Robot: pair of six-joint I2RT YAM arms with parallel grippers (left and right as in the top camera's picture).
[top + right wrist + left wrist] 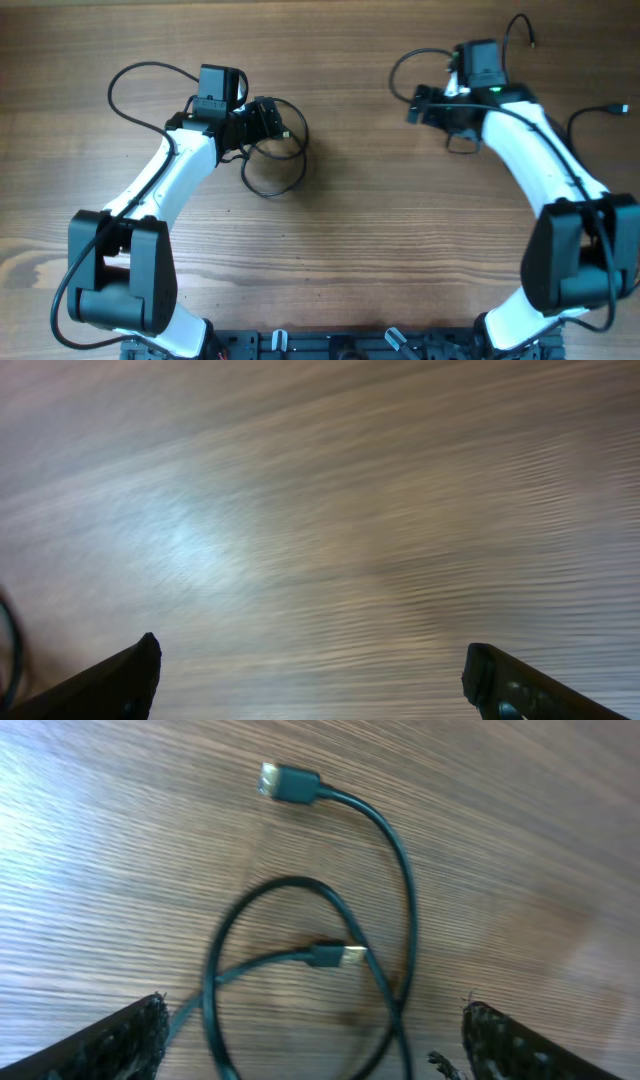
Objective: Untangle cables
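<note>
The wooden counter (330, 260) fills every view. Seen from overhead, the left arm (165, 175) rises from 7 o'clock and bends toward 10 o'clock, while the right arm (535, 160) rises from 5 o'clock and bends toward 2 o'clock. They are well apart.

The left gripper (312, 1010) is released, its jaws spread wide and grasping nothing. It hangs over the cable without touching it. The right gripper (312, 650) is also released, with only bare wood between its jaws. A dark sliver shows at 8 o'clock in the right wrist view, and I cannot tell what it is.

The cable (275, 175) lies on the counter at 10 o'clock from the centre, looped just at 6 o'clock of the left gripper. In the left wrist view it forms one rounded loop. The upper plug (290, 785) lies at 12 o'clock with its tip pointing to 9 o'clock, and its cord sweeps round to 5 o'clock. The lower plug (335, 956) sits inside the loop near the centre, with its tip meeting the loop's 3 o'clock side. Its cord crosses the loop toward 8 o'clock.

Overhead, a thin cord (598, 108) with a small plug end lies at 3 o'clock, beside the right arm.
</note>
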